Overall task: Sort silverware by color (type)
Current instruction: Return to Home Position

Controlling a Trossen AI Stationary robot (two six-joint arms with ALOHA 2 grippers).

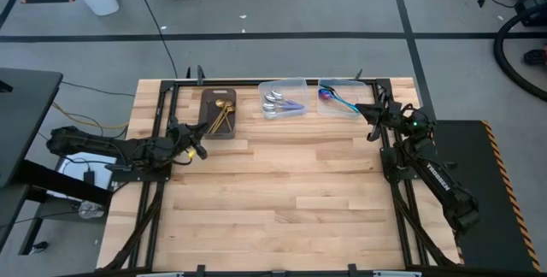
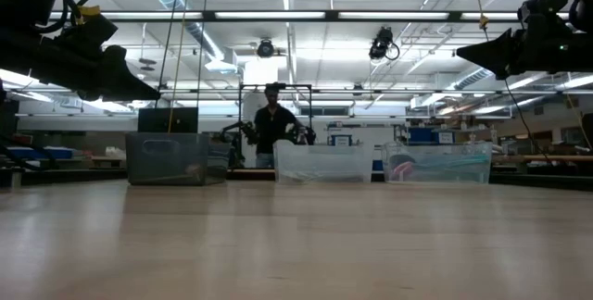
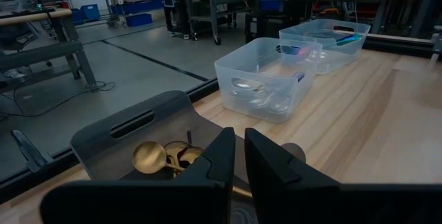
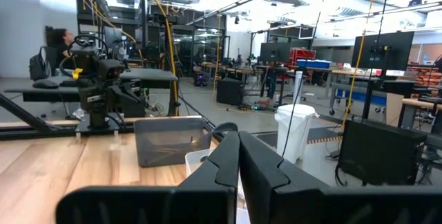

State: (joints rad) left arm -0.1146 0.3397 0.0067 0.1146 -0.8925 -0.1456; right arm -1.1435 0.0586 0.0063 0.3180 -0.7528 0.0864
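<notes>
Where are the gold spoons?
From above, the gold spoons lie in the dark tray, at the left end of the row along the far edge of the table, beside the middle clear bin.

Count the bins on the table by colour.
Dark bin: 1
Clear bins: 2
Total: 3
</notes>
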